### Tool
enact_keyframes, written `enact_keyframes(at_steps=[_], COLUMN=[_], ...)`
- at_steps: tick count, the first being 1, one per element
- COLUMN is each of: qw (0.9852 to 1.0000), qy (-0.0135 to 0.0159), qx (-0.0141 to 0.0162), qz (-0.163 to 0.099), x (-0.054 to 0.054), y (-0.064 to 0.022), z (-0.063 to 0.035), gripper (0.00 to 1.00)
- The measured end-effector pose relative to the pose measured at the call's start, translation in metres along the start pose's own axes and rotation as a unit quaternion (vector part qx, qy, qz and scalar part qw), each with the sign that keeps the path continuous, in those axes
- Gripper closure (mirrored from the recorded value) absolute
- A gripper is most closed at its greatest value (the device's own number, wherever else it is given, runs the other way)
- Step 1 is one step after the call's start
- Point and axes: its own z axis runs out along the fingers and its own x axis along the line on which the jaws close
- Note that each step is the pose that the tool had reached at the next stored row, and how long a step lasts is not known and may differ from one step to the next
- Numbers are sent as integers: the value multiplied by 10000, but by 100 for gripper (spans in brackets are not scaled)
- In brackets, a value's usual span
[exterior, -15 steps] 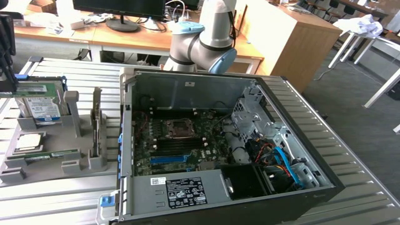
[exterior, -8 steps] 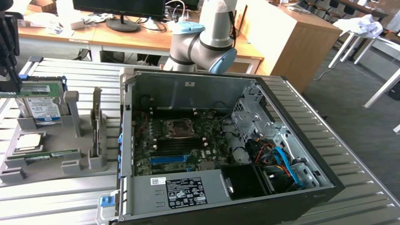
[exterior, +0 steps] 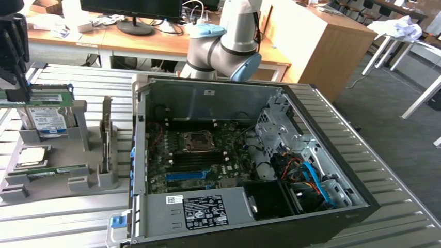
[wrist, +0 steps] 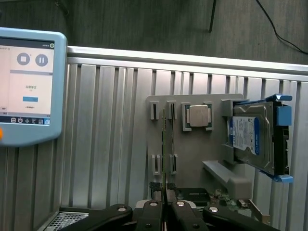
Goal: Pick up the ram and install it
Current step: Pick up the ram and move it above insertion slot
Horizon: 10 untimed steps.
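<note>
the gripper [wrist: 165, 207] is pinching the ram [wrist: 164, 144] with its fingers drawn almost fully together, and the thin green board is showing edge-on between them in the wrist view. in the upper left of the exterior view the ram [exterior: 43, 97] is hanging level under the dark gripper [exterior: 16, 85], just above the hard drive [exterior: 47, 121], which is standing in a grey holder [exterior: 77, 137]. lower down the left side of that frame a processor [exterior: 31, 155] is lying flat on the holder. a second green stick [exterior: 51, 170] is resting on edge in a slot towards the lower left. the case [exterior: 344, 175] is lying open in the centre, its motherboard [exterior: 200, 155] facing up, well apart from the ram. the arm [exterior: 231, 41] is rising behind the case at top centre. holder and case are sitting on a slatted metal table [exterior: 393, 170]. in the wrist view a touchscreen [wrist: 29, 82] is glowing near the table's edge.
</note>
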Motion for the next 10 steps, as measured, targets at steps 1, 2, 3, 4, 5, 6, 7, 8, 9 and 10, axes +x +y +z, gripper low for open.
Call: enact_keyframes(at_steps=[1, 2, 3, 4, 5, 6, 7, 8, 9, 10], qw=[10000, 10000, 10000, 10000, 10000, 10000, 10000, 10000, 10000, 10000], qy=[0, 0, 0, 0, 0, 0, 0, 0, 0, 0], qx=[0, 0, 0, 0, 0, 0, 0, 0, 0, 0], qz=[0, 0, 0, 0, 0, 0, 0, 0, 0, 0], x=[0, 1, 2, 2, 3, 4, 4, 5, 5, 6], y=[-12, -23, -34, -45, -57, -69, -82, -93, -103, -113], z=[0, 0, 0, 0, 0, 0, 0, -1, -1, 0], gripper=[87, 87, 87, 87, 87, 87, 87, 87, 87, 87])
